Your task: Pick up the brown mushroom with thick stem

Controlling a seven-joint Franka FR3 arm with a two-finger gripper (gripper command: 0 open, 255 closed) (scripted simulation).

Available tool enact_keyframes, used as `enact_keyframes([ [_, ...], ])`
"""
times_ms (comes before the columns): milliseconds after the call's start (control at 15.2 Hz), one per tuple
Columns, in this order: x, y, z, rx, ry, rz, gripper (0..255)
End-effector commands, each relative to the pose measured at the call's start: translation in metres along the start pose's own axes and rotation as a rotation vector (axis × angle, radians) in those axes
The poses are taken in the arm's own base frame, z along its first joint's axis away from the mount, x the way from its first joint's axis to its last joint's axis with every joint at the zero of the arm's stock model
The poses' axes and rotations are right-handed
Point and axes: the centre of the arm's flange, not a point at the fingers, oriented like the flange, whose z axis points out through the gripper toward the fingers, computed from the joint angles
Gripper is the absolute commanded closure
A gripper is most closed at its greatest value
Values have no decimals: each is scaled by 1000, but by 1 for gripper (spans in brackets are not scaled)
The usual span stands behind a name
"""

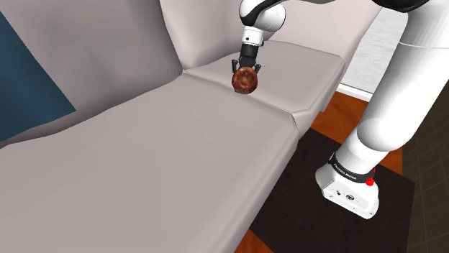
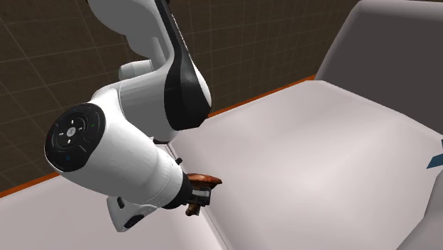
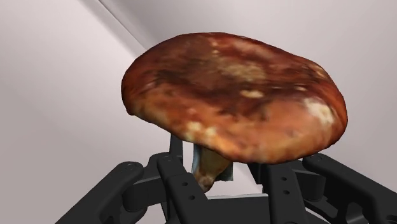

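Note:
A brown mushroom (image 1: 245, 80) with a glossy reddish cap and a pale thick stem sits in my black gripper (image 1: 247, 68), over the seam between two light grey sofa seat cushions (image 1: 180, 136). In the wrist view the cap (image 3: 235, 95) spreads wide in front of the fingers (image 3: 175, 172), which clasp the stem (image 3: 208, 170) between them. The second exterior view has the mushroom (image 2: 204, 180) poking out past the white forearm, with the gripper (image 2: 197, 197) shut on it just above the cushion (image 2: 298, 156). I cannot tell whether it touches the cushion.
The sofa backrest (image 1: 115, 43) rises behind the seat, with a blue cushion (image 1: 29, 79) at the shoulder view's left. The arm's white base (image 1: 350, 188) stands on a dark rug over an orange floor (image 1: 338, 115). A dark tiled wall (image 2: 64, 57) lies beyond.

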Motion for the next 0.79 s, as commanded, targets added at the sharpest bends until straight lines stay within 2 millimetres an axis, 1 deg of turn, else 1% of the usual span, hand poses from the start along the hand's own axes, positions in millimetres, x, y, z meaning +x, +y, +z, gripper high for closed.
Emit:
enact_keyframes([
  [0, 0, 0, 0, 0, 0, 0, 255],
  [396, 1, -1, -1, 0, 0, 0, 255],
  [726, -7, -6, -25, 0, 0, 0, 255],
])
